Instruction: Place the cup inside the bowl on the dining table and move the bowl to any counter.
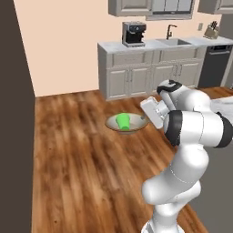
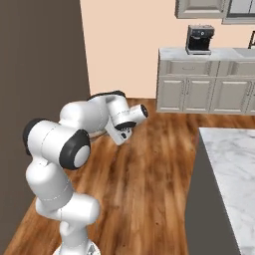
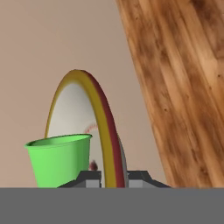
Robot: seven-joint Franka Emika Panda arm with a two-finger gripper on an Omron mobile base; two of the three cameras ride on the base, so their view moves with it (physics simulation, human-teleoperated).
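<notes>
The green cup (image 1: 123, 121) is seen lying inside the yellow-and-red-rimmed bowl (image 1: 113, 124), so the first part of the task is judged done. The bowl is held in the air above the wood floor (image 1: 82, 154), its rim pinched between the narrowly closed jaws of the gripper (image 3: 114, 176). The counter (image 1: 136, 46), with its sink, is seen well beyond the bowl; the bowl is not yet set down there.

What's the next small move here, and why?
Probably keep carrying toward the counter and set down there. The gripper is pinched on the rim of the bowl, the cup lies inside it, and the bowl hangs over the wood floor, with nothing under it.
</notes>
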